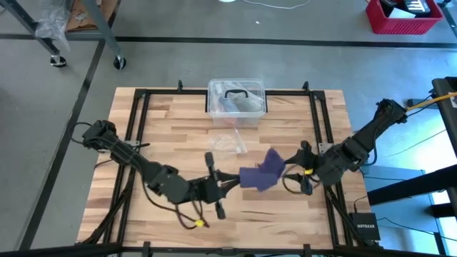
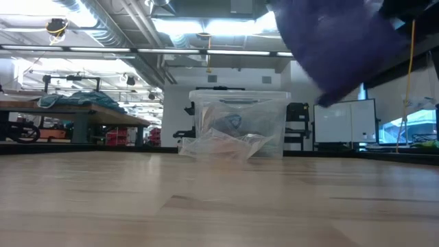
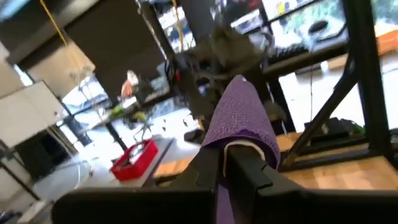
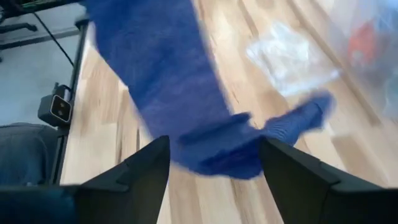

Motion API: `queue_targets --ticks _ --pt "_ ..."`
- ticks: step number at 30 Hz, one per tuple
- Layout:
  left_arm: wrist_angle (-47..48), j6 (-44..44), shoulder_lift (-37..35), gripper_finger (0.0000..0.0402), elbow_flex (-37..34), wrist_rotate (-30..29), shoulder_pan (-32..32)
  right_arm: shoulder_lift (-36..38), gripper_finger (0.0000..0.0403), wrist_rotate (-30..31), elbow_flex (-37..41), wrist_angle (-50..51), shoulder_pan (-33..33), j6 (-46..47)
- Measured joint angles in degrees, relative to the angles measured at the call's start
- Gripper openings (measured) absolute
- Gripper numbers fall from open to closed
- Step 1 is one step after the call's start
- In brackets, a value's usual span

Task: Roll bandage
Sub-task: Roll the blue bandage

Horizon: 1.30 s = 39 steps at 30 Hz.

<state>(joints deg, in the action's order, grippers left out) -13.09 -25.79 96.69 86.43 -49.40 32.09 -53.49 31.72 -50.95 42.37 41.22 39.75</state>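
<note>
Hanging between both hands, the bandage [image 1: 260, 175] is clamped by the left hand [image 1: 227, 180]; the right hand [image 1: 294, 170] is released. Blurry box [image 1: 237, 98] contents.

The left arm reaches in from the table's left edge, its left gripper [image 1: 230, 180] pinched shut on the bandage [image 1: 260, 174] above mid-table. The right arm angles in from the right edge, its right gripper [image 1: 291, 170] spread wide, fingers [image 4: 147, 163] straddling the cloth.
</note>
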Motion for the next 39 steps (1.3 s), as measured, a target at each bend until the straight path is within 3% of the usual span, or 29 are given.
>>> queue_targets --ticks 6,14,18,21,28,39 --pt "0.7 1.2 0.4 0.0008 -0.1 -0.3 -0.6 -0.5 0.0248 13.6 5.0 -17.2 8.2 -10.5" --pt "0.6 5.9 0.3 0.0008 -0.1 0.7 -1.9 -5.4 0.0248 13.9 10.0 -25.9 9.8 -10.4" --pt "0.2 7.7 0.5 0.0008 -0.1 5.5 -2.9 -9.7 0.0248 19.5 11.7 -32.8 9.8 -13.6" --pt "-0.2 8.3 0.9 0.0008 -0.1 5.7 -3.4 -13.4 0.0248 22.9 12.3 -36.5 8.9 -15.8" --pt "-2.5 7.1 1.4 0.0008 -0.1 5.8 -4.0 -20.4 0.0248 21.6 12.3 -49.6 6.7 -23.6" --pt "-4.8 3.1 1.4 0.0008 -0.1 10.9 -1.9 -24.4 0.0237 19.3 12.3 -55.4 0.7 -28.6"
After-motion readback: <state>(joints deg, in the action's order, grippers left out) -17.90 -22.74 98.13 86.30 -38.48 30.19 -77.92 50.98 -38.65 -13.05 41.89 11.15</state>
